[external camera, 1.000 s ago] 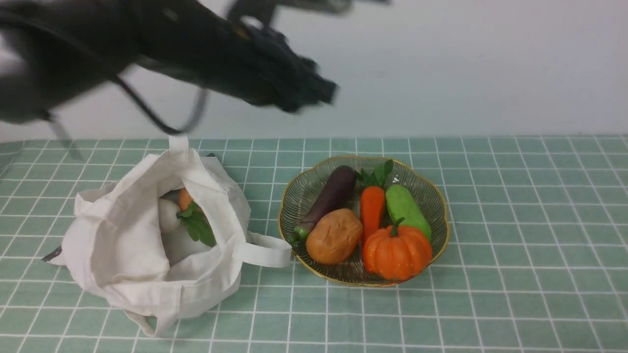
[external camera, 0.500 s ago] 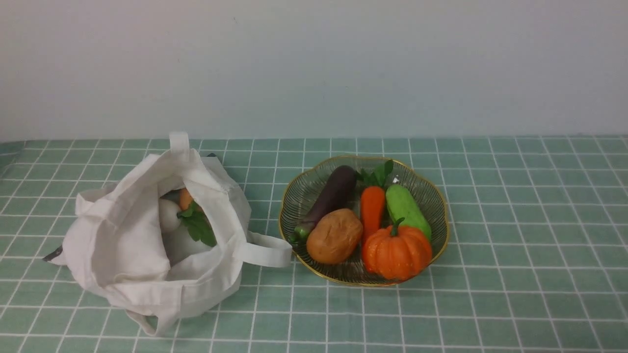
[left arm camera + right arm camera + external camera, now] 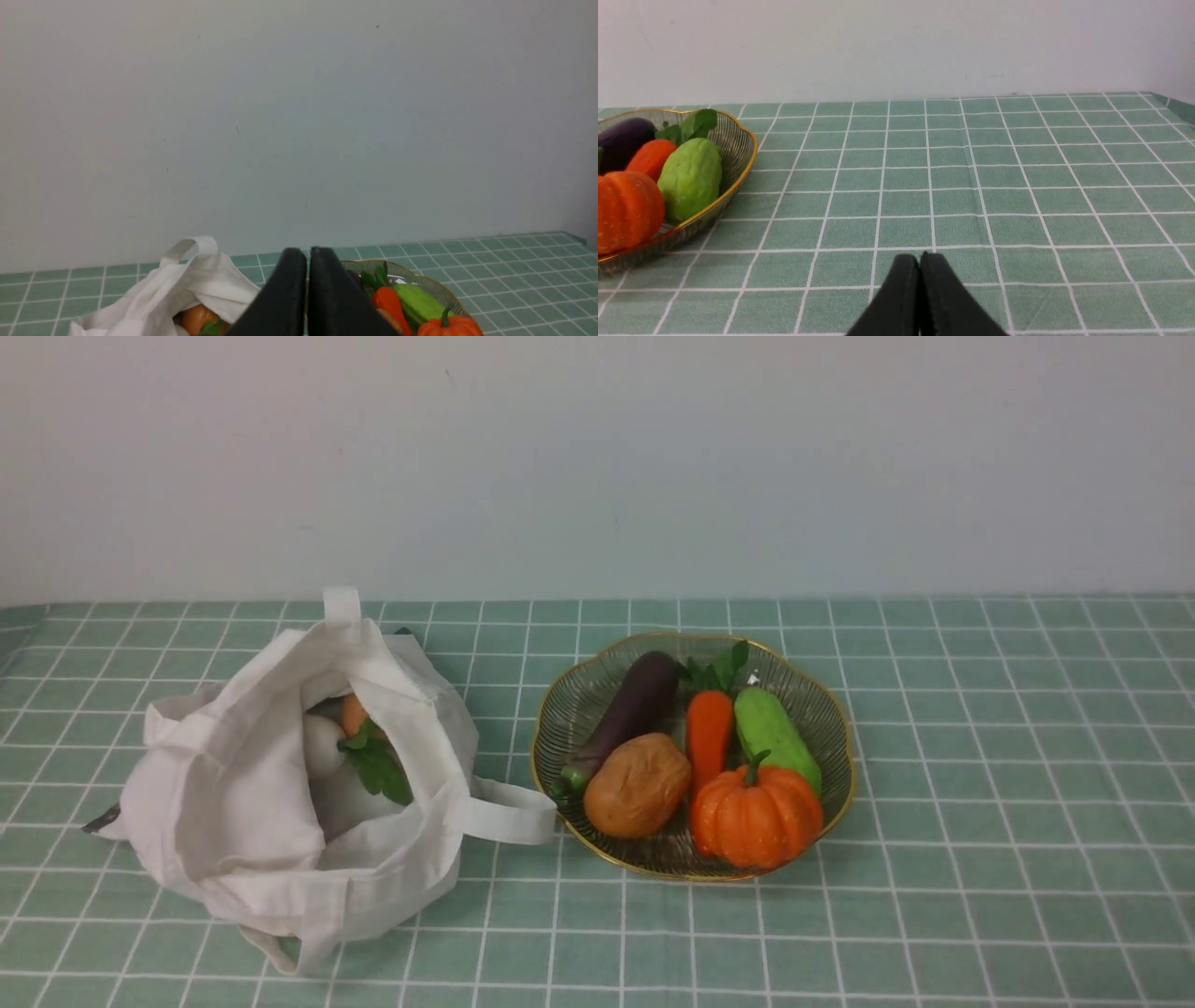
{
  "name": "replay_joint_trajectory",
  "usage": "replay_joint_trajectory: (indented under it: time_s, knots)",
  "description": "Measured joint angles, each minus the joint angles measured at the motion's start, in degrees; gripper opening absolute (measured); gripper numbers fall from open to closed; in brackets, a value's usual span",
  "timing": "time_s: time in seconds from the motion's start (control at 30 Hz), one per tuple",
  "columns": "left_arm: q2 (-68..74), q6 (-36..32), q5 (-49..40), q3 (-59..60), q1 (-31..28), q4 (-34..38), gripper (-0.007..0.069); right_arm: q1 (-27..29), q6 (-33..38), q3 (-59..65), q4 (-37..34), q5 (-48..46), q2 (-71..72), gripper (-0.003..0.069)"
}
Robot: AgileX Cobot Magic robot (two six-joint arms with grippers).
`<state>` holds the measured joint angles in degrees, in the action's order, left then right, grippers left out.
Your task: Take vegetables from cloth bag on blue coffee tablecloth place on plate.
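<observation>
left claw closed, right claw closed, empty

Everything is lit softly and evenly. Only faint shadows are cast. A tiny glint is seen on the plate, at one o'clock.

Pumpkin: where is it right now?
In the front view the pumpkin sits on the plate, at its near right edge, beside the potato and before the carrot.
</observation>
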<state>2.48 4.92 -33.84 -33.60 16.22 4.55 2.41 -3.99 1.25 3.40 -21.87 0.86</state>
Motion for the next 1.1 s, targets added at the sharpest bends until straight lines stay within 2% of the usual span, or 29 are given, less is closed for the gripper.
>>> replay_joint_trajectory:
  time_s: [0.23,0.57,0.67,0.87,0.97,1.1]
  knots:
    - [-3.62,0.06,0.00,3.32,0.00,-0.28,-0.0008,0.00,-0.05,0.00,0.00,0.00,0.00,-0.0010]
    - [-3.62,0.29,4.62,14.27,0.00,-8.22,-0.0008,0.00,-0.05,0.00,0.00,0.00,0.00,-0.0010]
    - [-3.62,0.03,9.03,19.91,-1.93,-8.91,-0.0008,0.00,-0.05,0.00,0.00,0.00,0.00,-0.0010]
    - [-3.57,-3.55,19.40,33.53,-10.64,-4.55,-0.0008,0.00,-0.05,0.00,0.00,0.00,0.00,-0.0010]
    - [-3.57,-5.44,19.52,35.09,-12.48,-3.78,-0.0008,0.00,-0.05,0.00,0.00,0.00,0.00,-0.0010]
    - [-3.57,-6.69,15.53,35.15,-13.17,-3.73,-0.0008,0.00,-0.05,0.00,0.00,0.00,0.00,-0.0010]
